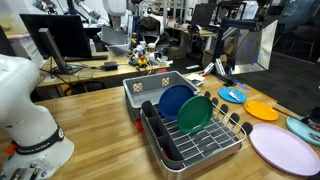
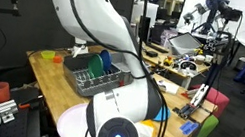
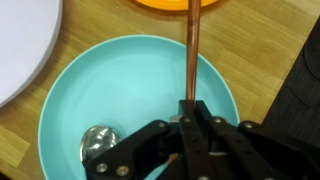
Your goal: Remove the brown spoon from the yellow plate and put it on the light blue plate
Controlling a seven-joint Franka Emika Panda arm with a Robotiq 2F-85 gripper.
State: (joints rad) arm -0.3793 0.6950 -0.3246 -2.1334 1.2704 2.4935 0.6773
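In the wrist view my gripper (image 3: pixel 190 106) is shut on the thin brown handle of the brown spoon (image 3: pixel 190 50). The handle runs straight up the frame, past the rim of the light blue plate (image 3: pixel 110 85) and over the edge of the yellow plate (image 3: pixel 165 4). The gripper hangs over the light blue plate's right half. A grey shiny rounded shape (image 3: pixel 99 145) lies on that plate beside the gripper's linkage; I cannot tell whether it is the spoon's bowl. In an exterior view the yellow plate (image 1: pixel 262 109) and the light blue plate (image 1: pixel 304 129) lie at the table's right end.
The big lavender-pink plate (image 3: pixel 20 40) lies beside the light blue plate, also in an exterior view (image 1: pixel 283 148). A small bright blue plate (image 1: pixel 232 95) lies further back. A dish rack (image 1: pixel 195 135) holds upright blue and green plates. The table's dark edge (image 3: pixel 300 100) is close on the right.
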